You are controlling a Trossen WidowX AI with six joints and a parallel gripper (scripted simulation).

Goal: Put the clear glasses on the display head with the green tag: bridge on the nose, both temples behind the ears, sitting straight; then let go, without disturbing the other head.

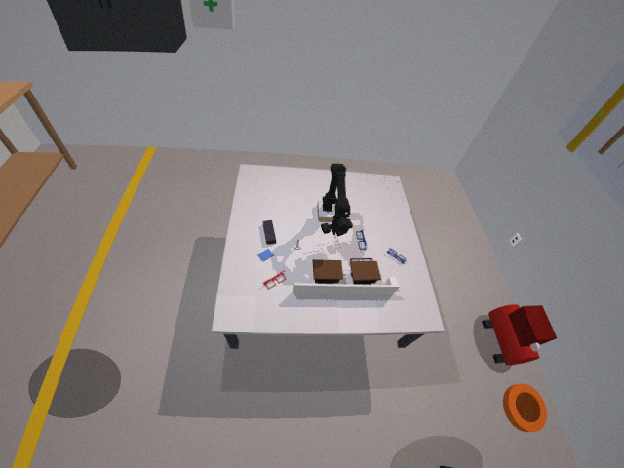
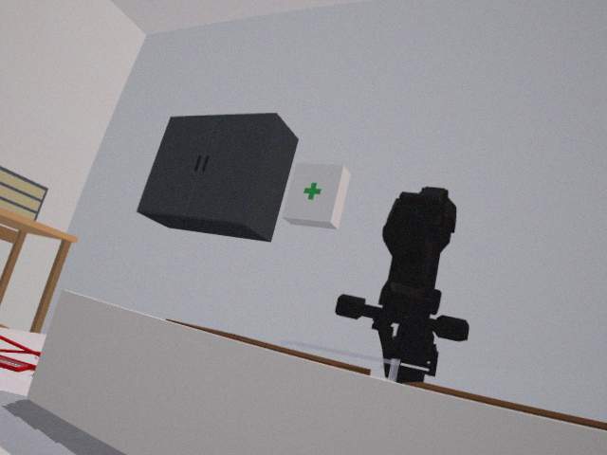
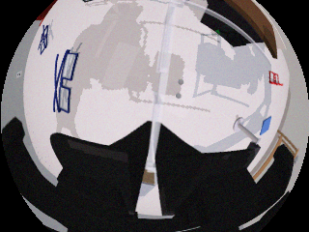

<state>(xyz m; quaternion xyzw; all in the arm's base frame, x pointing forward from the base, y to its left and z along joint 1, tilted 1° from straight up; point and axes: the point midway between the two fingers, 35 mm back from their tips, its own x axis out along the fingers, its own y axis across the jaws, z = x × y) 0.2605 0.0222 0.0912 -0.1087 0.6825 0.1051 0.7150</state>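
My gripper (image 1: 336, 229) (image 2: 407, 367) (image 3: 153, 126) is shut on the clear glasses (image 3: 166, 58) (image 2: 392, 368). They show as a pale see-through bar running forward from between the fingers. It holds them above the table (image 1: 252, 312), just behind two brown-topped display heads. In the wrist view a small green tag (image 3: 219, 31) sits by the head at the upper right (image 3: 241, 0), which is the left head (image 1: 328, 269) in the top view. The other head (image 1: 365, 270) stands right beside it. The faces are hidden.
A white panel (image 1: 346, 291) (image 2: 245, 391) stands in front of the heads. Red glasses (image 1: 271, 280) (image 3: 274, 77), two blue pairs (image 1: 361, 239) (image 1: 396, 254) (image 3: 65, 80), a black case (image 1: 269, 231) and a blue cloth (image 1: 265, 254) (image 3: 266, 124) lie on the table.
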